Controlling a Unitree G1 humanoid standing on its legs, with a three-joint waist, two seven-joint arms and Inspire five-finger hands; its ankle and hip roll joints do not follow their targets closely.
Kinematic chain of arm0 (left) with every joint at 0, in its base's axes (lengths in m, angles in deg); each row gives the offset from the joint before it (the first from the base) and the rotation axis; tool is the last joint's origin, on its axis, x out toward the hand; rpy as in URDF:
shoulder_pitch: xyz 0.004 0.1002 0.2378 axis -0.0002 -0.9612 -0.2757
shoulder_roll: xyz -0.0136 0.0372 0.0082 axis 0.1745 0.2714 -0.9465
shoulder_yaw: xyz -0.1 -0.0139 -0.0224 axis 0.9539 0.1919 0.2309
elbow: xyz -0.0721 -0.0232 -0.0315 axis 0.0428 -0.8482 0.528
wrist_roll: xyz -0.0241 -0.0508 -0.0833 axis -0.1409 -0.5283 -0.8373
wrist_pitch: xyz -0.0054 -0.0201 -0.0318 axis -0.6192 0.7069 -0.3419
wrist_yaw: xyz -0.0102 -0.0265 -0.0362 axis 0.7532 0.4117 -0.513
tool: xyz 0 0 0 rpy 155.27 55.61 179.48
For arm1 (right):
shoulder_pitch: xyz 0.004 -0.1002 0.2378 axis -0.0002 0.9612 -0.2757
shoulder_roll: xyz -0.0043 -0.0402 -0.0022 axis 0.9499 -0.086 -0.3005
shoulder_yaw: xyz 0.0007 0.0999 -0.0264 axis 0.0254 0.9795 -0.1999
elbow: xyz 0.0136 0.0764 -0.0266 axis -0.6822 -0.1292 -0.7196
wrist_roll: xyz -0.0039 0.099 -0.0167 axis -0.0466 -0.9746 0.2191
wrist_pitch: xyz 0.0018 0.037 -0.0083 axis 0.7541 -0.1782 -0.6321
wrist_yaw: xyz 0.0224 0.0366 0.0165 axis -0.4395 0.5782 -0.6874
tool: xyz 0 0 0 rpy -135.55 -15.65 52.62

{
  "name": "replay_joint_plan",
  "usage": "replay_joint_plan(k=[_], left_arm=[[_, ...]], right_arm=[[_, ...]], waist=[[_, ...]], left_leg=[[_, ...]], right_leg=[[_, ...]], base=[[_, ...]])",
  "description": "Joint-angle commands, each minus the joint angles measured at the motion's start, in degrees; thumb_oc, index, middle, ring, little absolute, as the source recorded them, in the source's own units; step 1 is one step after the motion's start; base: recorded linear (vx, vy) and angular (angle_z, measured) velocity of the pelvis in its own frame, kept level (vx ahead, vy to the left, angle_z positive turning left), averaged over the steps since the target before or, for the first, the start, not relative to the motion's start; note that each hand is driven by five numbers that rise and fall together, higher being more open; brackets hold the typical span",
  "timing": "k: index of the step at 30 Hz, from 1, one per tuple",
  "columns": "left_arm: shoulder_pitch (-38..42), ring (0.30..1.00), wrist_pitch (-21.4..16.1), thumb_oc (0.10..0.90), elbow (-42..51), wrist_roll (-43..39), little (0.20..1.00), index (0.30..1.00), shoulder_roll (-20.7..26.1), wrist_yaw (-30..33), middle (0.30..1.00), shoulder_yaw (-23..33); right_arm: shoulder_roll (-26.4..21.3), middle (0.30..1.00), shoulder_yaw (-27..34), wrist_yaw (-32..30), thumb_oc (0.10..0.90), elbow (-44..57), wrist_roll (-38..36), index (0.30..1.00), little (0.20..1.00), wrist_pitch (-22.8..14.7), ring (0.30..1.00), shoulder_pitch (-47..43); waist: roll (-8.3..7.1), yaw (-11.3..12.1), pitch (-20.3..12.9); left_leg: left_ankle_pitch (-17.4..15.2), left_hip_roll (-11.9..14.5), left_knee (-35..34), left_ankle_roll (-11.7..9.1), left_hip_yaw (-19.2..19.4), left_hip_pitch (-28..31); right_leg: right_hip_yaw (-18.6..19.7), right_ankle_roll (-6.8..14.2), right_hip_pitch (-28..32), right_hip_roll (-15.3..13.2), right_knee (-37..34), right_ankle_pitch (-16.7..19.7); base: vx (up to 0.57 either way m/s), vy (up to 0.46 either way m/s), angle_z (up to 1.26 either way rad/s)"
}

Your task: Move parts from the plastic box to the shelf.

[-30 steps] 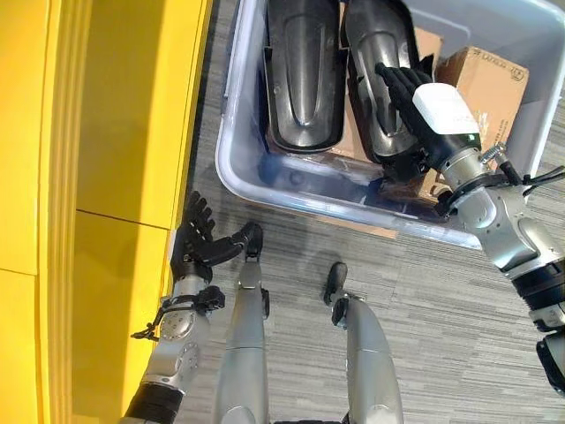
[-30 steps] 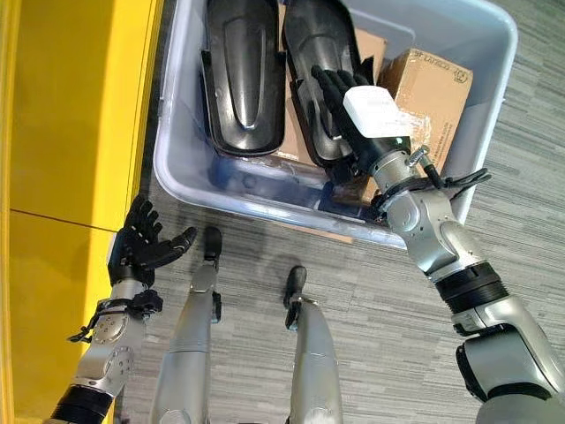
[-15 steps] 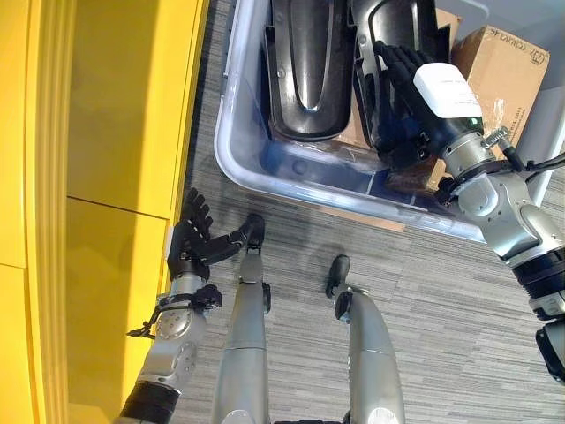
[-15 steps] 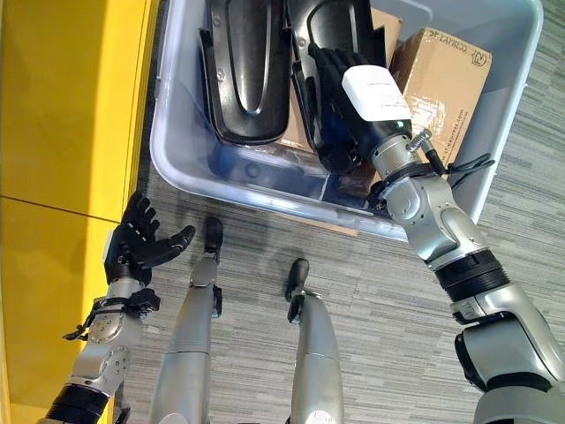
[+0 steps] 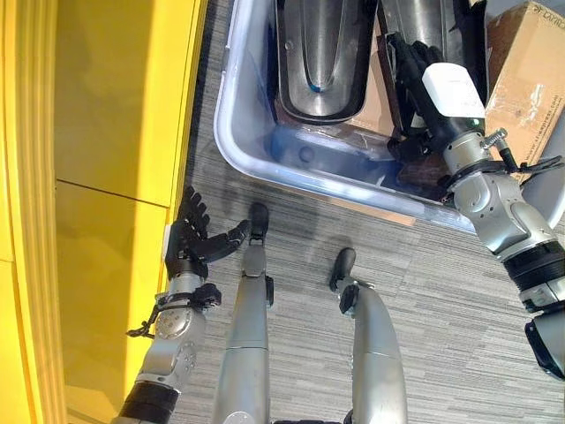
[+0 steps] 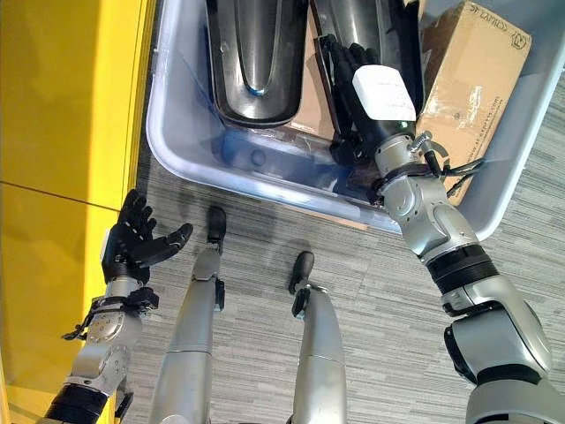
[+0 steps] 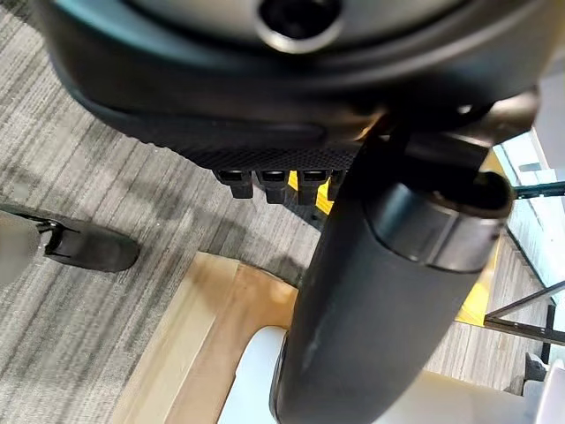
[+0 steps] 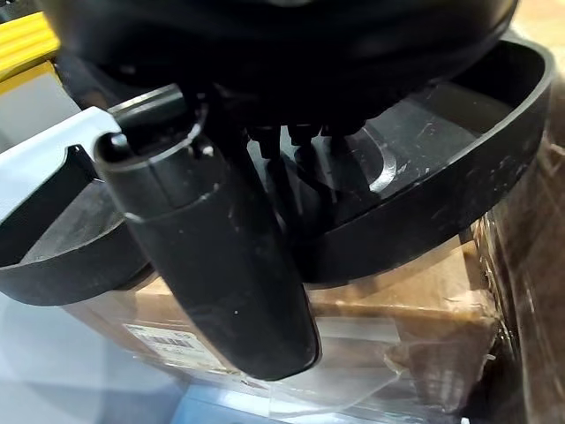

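Parts, two black moulded shells shaped like long scoops, lie side by side in the grey plastic box [image 6: 177, 141] on the floor ahead of you, resting on flat cardboard. Your right robot hand [image 6: 371, 97] is inside the box on the nearer end of the right-hand part [image 6: 371, 31]; its wrist view shows the fingers [image 8: 291, 150] reaching over the raised rim into the hollow while the thumb [image 8: 212, 256] lies outside below the rim. It looks like the start of a pinch, but the fingers have not closed. The other part [image 6: 256, 53] sits just beside that robot hand, toward your left. A brown cardboard carton [image 6: 472, 71] stands on the other side of the hand, against the box wall. Expect each shell to be stiff, hollow plastic, probably light for its length, smooth and somewhat slippery, so the upturned rim is the likely best hold, and a long piece gripped at one end may swing. Your left robot hand [image 5: 190, 247] hangs open and empty, fingers spread, well apart from the box, just beside a yellow panel [image 5: 115, 106], perhaps the shelf. Underfoot is grey striped carpet [image 5: 441, 336], with little room between box and panel.
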Motion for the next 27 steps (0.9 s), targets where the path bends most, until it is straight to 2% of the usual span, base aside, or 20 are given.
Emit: replay_joint_plan(k=[1, 11, 20, 25, 27], left_arm=[[-0.82, 1.000, -4.83, 0.900, 5.46, 0.76, 1.000, 1.000, 0.37, 0.28, 1.000, 1.23], [-0.89, 1.000, -4.82, 0.900, 5.34, 0.86, 1.000, 1.000, -0.02, 0.57, 1.000, 1.88], [-1.72, 1.000, -4.67, 0.900, 5.77, 1.22, 1.000, 1.000, 0.00, 0.54, 1.000, 2.62], [-1.78, 1.000, -4.64, 0.900, 5.72, 1.40, 1.000, 1.000, -0.04, 0.60, 1.000, 2.73], [-1.66, 1.000, -4.44, 0.900, 5.69, 1.30, 1.000, 1.000, -0.26, 0.64, 1.000, 2.40]], right_arm=[[-4.46, 1.000, 0.91, -0.58, 0.900, -2.78, -0.14, 1.000, 1.000, 1.48, 1.000, -1.10], [-5.08, 1.000, 4.55, -1.72, 0.900, -1.39, -0.76, 1.000, 1.000, 1.44, 1.000, 1.60], [-6.40, 1.000, 11.08, -2.45, 0.900, 7.99, -0.76, 1.000, 1.000, -0.01, 1.000, 7.57], [-4.53, 1.000, 13.93, -3.14, 0.900, 10.97, -2.38, 1.000, 1.000, -0.91, 1.000, 10.27], [-2.08, 1.000, 14.31, -3.51, 0.900, 11.59, -4.57, 1.000, 1.000, -1.41, 1.000, 10.39]], waist=[[4.32, -1.03, -0.05], [4.02, -1.53, -0.05], [3.46, -2.34, -0.05], [3.30, -2.57, -0.05], [3.44, -2.55, -0.05]], left_leg=[[-11.95, 4.73, 10.66, -1.89, -1.61, 0.34], [-12.15, 4.65, 10.66, -1.95, -1.48, 0.26], [-12.46, 4.78, 10.92, -1.88, -1.42, 0.72], [-12.63, 4.77, 10.97, -1.84, -1.35, 1.01], [-12.61, 4.65, 10.98, -1.72, -1.30, 1.06]], right_leg=[[2.85, 1.38, 10.10, 0.00, -7.13, 1.95], [2.97, 1.49, 9.92, 0.02, -7.18, 2.11], [3.14, 1.49, 10.34, 0.03, -7.22, 1.91], [3.28, 1.57, 10.76, 0.07, -7.46, 1.92], [3.32, 1.53, 10.95, 0.10, -7.54, 1.94]], base=[[0.00, 0.000, 0.00], [0.00, 0.000, 0.00], [0.00, 0.000, 0.00], [0.00, 0.000, 0.00], [0.00, 0.000, 0.00]])
